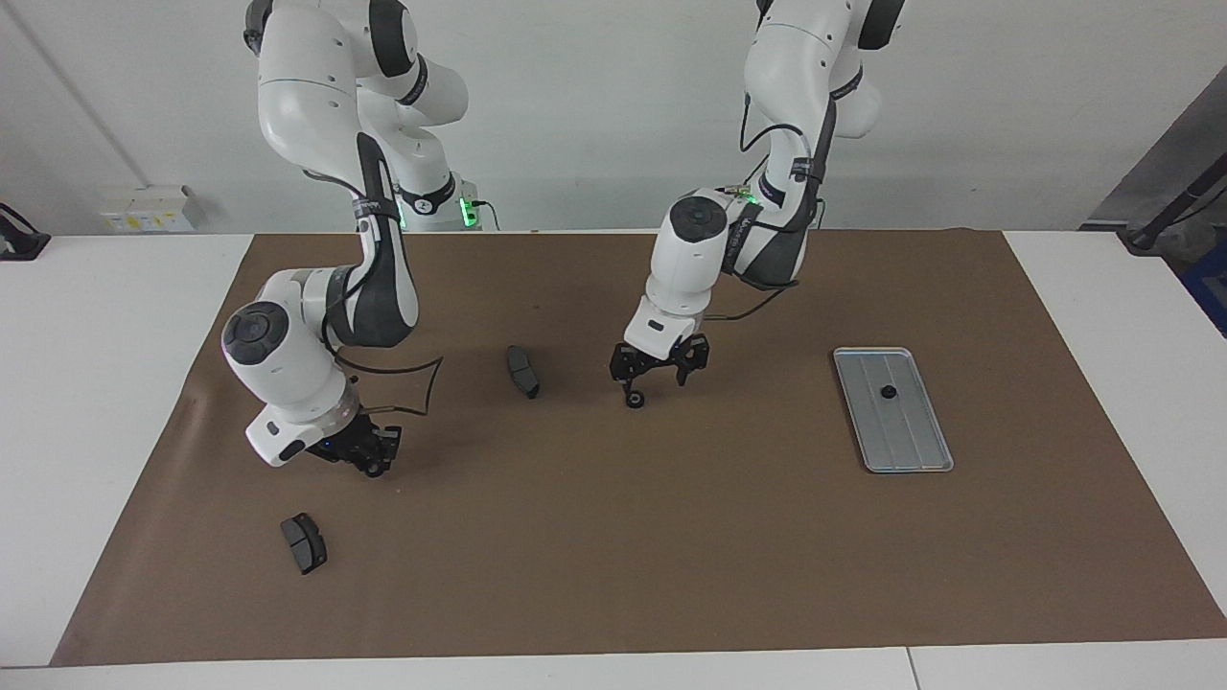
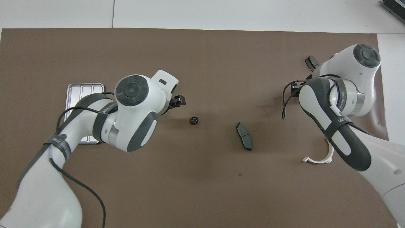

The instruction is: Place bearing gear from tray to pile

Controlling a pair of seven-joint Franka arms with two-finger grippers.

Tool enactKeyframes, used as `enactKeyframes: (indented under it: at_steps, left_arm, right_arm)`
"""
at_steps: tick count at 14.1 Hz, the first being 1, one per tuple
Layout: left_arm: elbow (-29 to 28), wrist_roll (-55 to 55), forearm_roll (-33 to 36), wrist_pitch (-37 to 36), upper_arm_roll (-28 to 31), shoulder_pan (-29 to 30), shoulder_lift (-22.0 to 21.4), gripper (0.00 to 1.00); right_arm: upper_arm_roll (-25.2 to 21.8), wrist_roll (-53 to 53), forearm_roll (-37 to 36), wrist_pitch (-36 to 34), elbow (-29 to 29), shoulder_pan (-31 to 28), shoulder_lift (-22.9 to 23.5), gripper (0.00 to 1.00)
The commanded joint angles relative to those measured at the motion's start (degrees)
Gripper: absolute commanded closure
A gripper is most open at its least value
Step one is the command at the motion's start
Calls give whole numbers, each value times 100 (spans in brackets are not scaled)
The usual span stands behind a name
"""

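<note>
1. White bracket (image 2: 329, 155) nearest the robots, at the right arm's end of the worktop, partly under that arm.
2. Next out: dark pad (image 1: 523, 372) flat on the brown paper (image 1: 671, 556). Small black gear (image 2: 193, 120) beside it, toward the left arm's end, slightly farther from the robots, apart from the pad. Nothing gripping it.
3. Left gripper (image 1: 659, 380) low, off to one side of that gear and moving away, jaws wide open and empty. Looks like the drop step: gear down on the paper among the loose parts, near the pad but well apart from the bracket.
4. Tray (image 1: 915, 450) at the left arm's end, well apart from the pad. Second small black gear (image 1: 889, 391) on it, on the half nearer the robots. In the overhead view mostly hidden under the left arm.
5. Right gripper (image 1: 369, 462) low over the paper at the right arm's end, between bracket and second pad. Open or closed: cannot tell.
6. Second dark pad (image 1: 303, 542) farthest out.
7. Next move, as a guess: lift clear, swing the left arm to the tray, centre open jaws over the remaining gear, come straight down. Small, low, round part on ridged metal, so likely to skid if the jaws land off-centre.
</note>
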Motion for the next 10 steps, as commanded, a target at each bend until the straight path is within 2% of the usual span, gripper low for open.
enactKeyframes:
  at_steps: [1,2,3,4,8,10]
  left_arm:
    - [-83,886,23,-493,-43,772,-347,0]
    - [-100,1368,23,-573,-43,1062,-382,0]
    - [-135,1860,31,-634,-43,1343,-417,0]
    - [-231,2361,23,-652,-43,1599,-453,0]
    - [-732,3392,23,-425,-43,2276,-637,0]
    - [-1030,3928,23,-118,-43,2584,-716,0]
  right_arm:
    - [64,-196,-90,92,-368,-84,-240,97]
    - [64,-196,-108,92,-368,-84,-240,76]
    - [64,-169,-99,92,-359,-84,-240,20]
    - [64,-143,-99,92,-359,-84,-240,0]
    - [99,163,-99,66,-298,56,-625,0]
    - [117,698,-99,13,-80,476,-679,0]
